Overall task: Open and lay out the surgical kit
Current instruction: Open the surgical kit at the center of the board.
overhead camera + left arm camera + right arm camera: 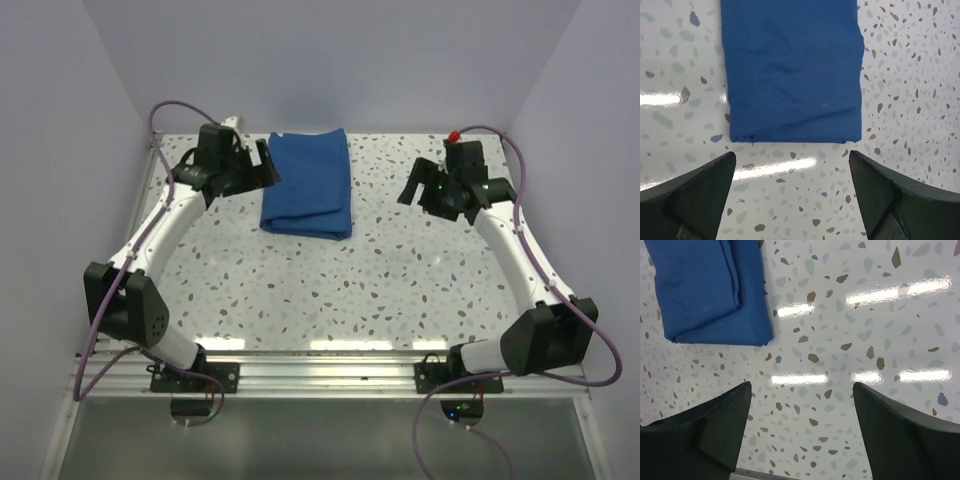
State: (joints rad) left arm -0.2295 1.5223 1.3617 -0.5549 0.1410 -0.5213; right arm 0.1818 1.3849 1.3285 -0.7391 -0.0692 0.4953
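Observation:
The surgical kit [309, 184] is a folded royal-blue cloth bundle lying flat at the back middle of the speckled table. Its steel tray and instruments are hidden. It also shows in the left wrist view [792, 70] and in the right wrist view [705, 290]. My left gripper [266, 163] is open and empty, hovering just off the bundle's left edge; in its wrist view [792, 159] the bundle lies just beyond the fingertips. My right gripper [419, 186] is open and empty, apart from the bundle to its left; in its own view [800, 388] only bare table lies between the fingers.
The speckled white table [330, 290] has a metal rail [320, 350] along its near edge. Pale walls close in the left, back and right sides. Purple cables [170, 110] loop from both arms.

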